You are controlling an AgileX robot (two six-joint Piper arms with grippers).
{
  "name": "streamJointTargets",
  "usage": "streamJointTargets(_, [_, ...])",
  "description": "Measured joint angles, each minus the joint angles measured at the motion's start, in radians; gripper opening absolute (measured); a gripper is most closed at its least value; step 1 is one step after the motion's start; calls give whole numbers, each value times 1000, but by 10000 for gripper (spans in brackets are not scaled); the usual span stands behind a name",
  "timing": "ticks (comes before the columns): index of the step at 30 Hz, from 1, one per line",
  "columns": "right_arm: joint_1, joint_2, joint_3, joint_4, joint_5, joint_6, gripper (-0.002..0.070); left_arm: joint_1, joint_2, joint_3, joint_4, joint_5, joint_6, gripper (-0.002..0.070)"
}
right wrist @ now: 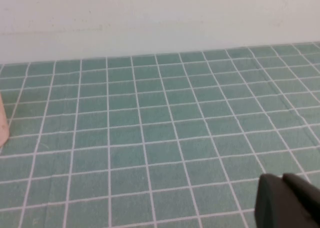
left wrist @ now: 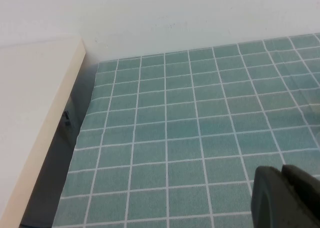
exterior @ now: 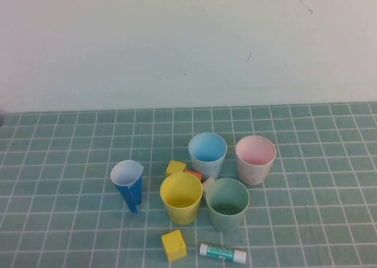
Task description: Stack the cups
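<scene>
Four cups stand upright and apart in the high view: light blue [exterior: 207, 153] and pink [exterior: 255, 158] behind, yellow [exterior: 181, 197] and pale green [exterior: 227, 203] in front. Neither arm shows in the high view. My left gripper [left wrist: 282, 171] shows only in the left wrist view, its jaws together and empty, above bare mat far from the cups. My right gripper [right wrist: 283, 178] shows in the right wrist view, jaws together and empty, above the mat. A sliver of the pink cup [right wrist: 2, 123] shows at that view's edge.
A dark-blue paper cone [exterior: 129, 184] stands left of the yellow cup. Small blocks [exterior: 175, 167] lie between the cups. A yellow cube [exterior: 174, 245] and a glue stick [exterior: 222, 253] lie in front. A cream board [left wrist: 30, 118] borders the mat by the left arm.
</scene>
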Motion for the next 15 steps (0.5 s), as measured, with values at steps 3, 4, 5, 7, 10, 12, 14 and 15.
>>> streamJointTargets(3, [0, 0, 0, 0, 0, 0, -3, 0, 0, 0, -5, 0, 0, -3])
streamJointTargets(4, [0, 0, 0, 0, 0, 0, -3, 0, 0, 0, -6, 0, 0, -3])
streamJointTargets(5, [0, 0, 0, 0, 0, 0, -3, 0, 0, 0, -7, 0, 0, -3])
streamJointTargets(7, [0, 0, 0, 0, 0, 0, -3, 0, 0, 0, -8, 0, 0, -3])
streamJointTargets(10, [0, 0, 0, 0, 0, 0, -3, 0, 0, 0, -11, 0, 0, -3])
streamJointTargets(12, [0, 0, 0, 0, 0, 0, -3, 0, 0, 0, -25, 0, 0, -3])
streamJointTargets(14, [0, 0, 0, 0, 0, 0, -3, 0, 0, 0, -53, 0, 0, -3])
streamJointTargets(15, [0, 0, 0, 0, 0, 0, -3, 0, 0, 0, -83, 0, 0, -3])
